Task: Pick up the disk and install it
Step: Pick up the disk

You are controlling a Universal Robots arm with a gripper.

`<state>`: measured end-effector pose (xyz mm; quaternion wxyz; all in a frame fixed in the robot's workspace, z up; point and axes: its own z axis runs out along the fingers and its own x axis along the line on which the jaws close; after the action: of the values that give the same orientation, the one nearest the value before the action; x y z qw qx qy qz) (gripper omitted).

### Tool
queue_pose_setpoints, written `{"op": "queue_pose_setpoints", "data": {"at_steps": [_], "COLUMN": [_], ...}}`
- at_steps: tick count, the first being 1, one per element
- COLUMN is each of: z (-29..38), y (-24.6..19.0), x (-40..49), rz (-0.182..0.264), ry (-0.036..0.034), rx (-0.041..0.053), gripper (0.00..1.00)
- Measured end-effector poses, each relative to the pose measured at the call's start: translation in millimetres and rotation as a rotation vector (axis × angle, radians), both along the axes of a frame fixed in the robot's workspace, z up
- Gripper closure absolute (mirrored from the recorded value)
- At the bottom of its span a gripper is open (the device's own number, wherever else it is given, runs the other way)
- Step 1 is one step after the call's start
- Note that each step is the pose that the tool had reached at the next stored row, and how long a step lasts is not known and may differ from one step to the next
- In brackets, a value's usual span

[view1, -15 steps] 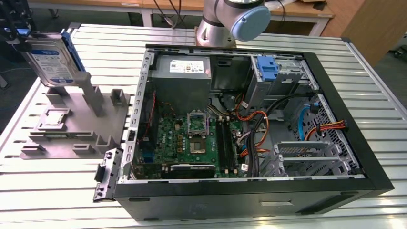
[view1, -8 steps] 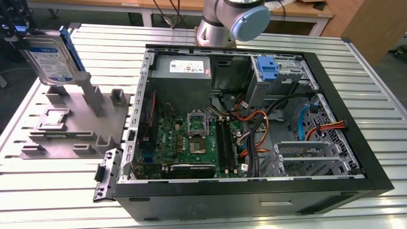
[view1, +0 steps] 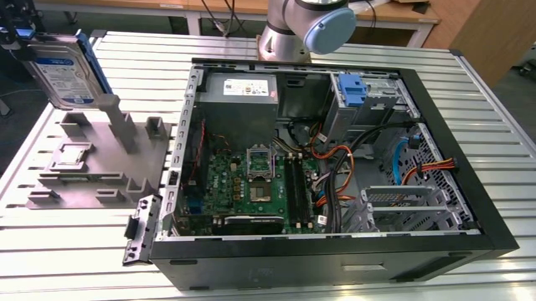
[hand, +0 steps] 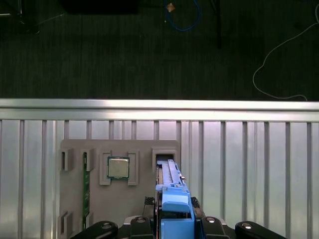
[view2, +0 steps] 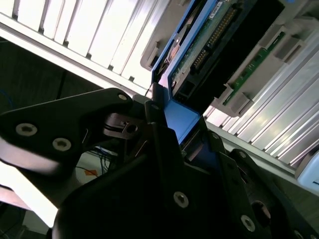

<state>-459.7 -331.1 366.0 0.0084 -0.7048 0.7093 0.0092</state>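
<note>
— One slatted metal table (view1: 67, 263) carries all of it, right?
— Yes. Biggest on it is the open computer case (view1: 335, 251), lying on its side towards the exterior view's right, motherboard (view1: 251, 182) facing up.
— And beside that?
— A grey fixture plate (view1: 92, 166), at the exterior view's left, just beside the case.
— Where's the disk (view1: 63, 69)?
— Upright, slightly tilted, over the plate's far end, outside the case. In the first wrist view its blue frame (hand: 174, 201) lines up with an end slot (hand: 164, 151). Whether its lower edge touches that slot, I can't tell.
— Has the gripper (view2: 182, 127) got it?
— It has. The jaws are drawn in narrow, fingers (view2: 162, 139) pinching the blue frame's edge from both sides.
— Anything smaller?
— A square processor chip (hand: 118, 168), lying in a pocket of the plate, near that slot.
</note>
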Motion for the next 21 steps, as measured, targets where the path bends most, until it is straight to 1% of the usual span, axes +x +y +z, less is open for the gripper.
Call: {"op": "queue_pose_setpoints", "data": {"at_steps": [9,21], "z": [6.0,11.9], "y": [0.0,0.0], "x": [0.0,0.0], "rz": [0.0,0.0], "ry": [0.0,-0.0001], "rx": [0.0,0.0], "gripper": [0.64,0.64]}}
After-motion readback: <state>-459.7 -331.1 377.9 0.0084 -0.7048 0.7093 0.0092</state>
